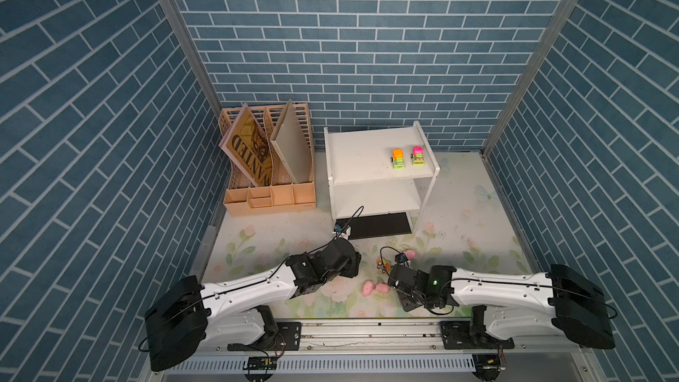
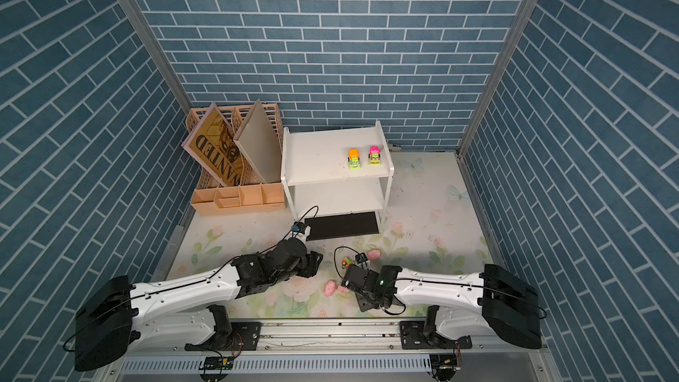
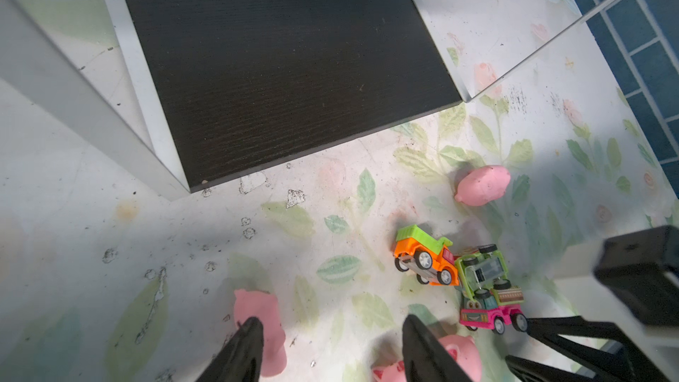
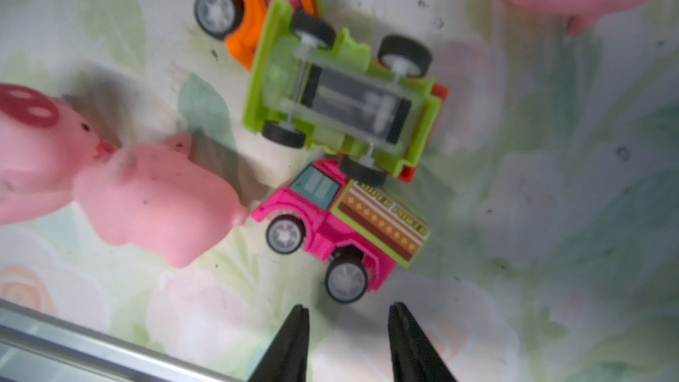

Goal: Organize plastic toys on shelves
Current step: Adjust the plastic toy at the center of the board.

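an orange-topped truck (image 1: 398, 159) and a pink-topped truck (image 1: 417, 155) are seen upright, side by side, on the top board of the shelves (image 1: 362, 163), toward its right end. on the bench (image 1: 459, 214) in front of the shelves three more are bunched, touching: an orange truck (image 3: 426, 264) on its side, a green truck (image 4: 341, 101) wheels-up and a pink truck (image 4: 341, 229) on its side, with four pigs (image 3: 483, 185) scattered around them. the left end effector (image 3: 330, 321) is held with fingers apart and nothing between them, and the right end effector (image 4: 347, 308) is likewise parted and empty, just short of the pink truck.
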Tool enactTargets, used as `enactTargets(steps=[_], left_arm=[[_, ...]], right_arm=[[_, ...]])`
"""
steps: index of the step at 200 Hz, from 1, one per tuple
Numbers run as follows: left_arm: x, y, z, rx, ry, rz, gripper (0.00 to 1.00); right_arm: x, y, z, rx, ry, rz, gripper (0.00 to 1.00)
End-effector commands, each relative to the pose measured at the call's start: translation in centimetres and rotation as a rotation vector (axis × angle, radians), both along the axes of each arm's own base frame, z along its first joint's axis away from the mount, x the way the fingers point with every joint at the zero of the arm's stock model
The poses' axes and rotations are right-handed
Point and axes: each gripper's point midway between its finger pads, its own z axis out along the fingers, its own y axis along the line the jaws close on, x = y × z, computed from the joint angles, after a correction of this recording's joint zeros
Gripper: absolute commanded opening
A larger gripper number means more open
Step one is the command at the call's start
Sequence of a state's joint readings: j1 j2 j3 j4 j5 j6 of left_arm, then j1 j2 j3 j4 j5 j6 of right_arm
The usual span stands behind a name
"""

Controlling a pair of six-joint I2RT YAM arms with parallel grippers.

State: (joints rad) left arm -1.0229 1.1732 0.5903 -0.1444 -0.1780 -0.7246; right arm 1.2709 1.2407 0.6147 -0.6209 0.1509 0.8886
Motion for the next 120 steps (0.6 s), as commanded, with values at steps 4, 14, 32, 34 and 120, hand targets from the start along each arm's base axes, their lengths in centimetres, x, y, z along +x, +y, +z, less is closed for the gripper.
enactTargets(steps=[4,14,32,34,120], left_arm=[[-0.1,0.2,0.2,0.013,-0.011,-0.008,0.64],[-0.1,0.1,0.1,0.013,-0.01,-0.008,0.63],[-0.1,0.0,0.3,0.01,-0.011,-0.01,0.63],[-0.1,0.0,0.2,0.011,-0.01,-0.01,0.63],[-0.2,0.4,0.2,0.016,-0.011,-0.006,0.63]], right_arm=[[1.8,0.9,3.0,0.041,-0.071,-0.077,0.4],[2.4,0.7,3.3,0.033,-0.083,-0.1,0.4],[3.3,0.5,3.5,0.027,-0.092,-0.125,0.4],[3.3,0.5,3.5,0.026,-0.093,-0.126,0.4],[2.3,-2.2,1.0,-0.057,-0.036,-0.135,0.39]])
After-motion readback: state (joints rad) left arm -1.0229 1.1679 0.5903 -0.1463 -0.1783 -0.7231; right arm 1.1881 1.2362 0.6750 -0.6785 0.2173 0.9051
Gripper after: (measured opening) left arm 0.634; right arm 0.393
